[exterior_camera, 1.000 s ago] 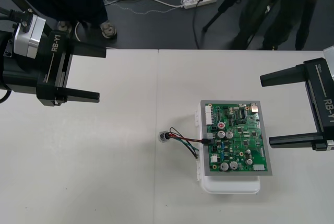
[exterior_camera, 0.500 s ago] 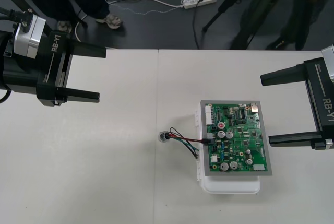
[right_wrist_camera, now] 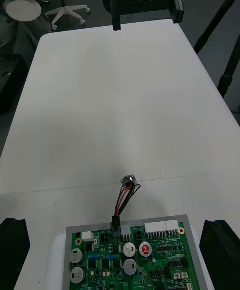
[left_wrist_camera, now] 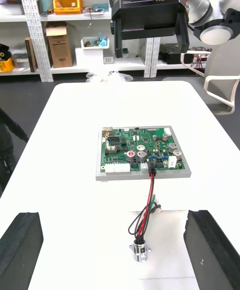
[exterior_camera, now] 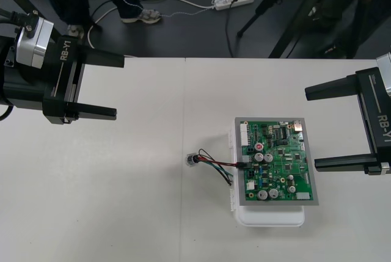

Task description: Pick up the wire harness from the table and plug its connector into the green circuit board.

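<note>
The green circuit board [exterior_camera: 276,160] sits on its white base [exterior_camera: 272,216] right of the table's middle. The harness's black plug [exterior_camera: 242,165] stands in a connector at the board's left edge, and its wires [exterior_camera: 217,166] run left to the round metal socket [exterior_camera: 192,160] lying on the table. The plug [right_wrist_camera: 115,222] and plug [left_wrist_camera: 151,170] show seated in both wrist views. My left gripper [exterior_camera: 116,87] waits open at the left side, far from the harness. My right gripper [exterior_camera: 310,129] stands open at the right, just beyond the board's right edge.
A seam [exterior_camera: 184,152] runs down the table's middle. Dark floor with cables and a power strip [exterior_camera: 233,2] lies beyond the far edge. Bare table surrounds the board on the right and front.
None on the table: both grippers, the board and the harness stay where they were. Only a person's feet shift on the floor strip beyond the table.
</note>
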You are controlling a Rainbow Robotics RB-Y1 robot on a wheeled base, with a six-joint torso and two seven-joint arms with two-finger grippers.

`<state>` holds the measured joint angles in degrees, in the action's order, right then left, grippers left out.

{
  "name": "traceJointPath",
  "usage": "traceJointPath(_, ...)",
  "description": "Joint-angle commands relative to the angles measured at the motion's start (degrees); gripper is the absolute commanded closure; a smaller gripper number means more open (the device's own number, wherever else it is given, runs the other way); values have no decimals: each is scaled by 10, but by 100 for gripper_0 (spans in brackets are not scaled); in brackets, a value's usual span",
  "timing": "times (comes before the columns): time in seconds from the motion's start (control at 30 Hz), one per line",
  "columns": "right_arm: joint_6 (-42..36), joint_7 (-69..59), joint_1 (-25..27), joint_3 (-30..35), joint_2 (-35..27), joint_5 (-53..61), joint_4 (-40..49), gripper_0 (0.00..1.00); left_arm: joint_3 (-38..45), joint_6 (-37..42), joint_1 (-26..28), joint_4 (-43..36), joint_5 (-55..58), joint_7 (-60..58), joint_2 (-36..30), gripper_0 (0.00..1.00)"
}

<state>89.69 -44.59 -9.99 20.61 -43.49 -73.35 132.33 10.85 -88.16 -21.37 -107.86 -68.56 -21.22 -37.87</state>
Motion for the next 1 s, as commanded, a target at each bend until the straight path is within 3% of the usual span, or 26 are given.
traceJointPath(0.03, 3, -10, 6, 13, 4, -4, 13, 0, 17, -18, 5, -19, -3, -7, 5, 17)
traceJointPath(1.0, 3, -10, 6, 13, 4, -4, 13, 0, 17, -18, 5, -19, -3, -7, 5, 17)
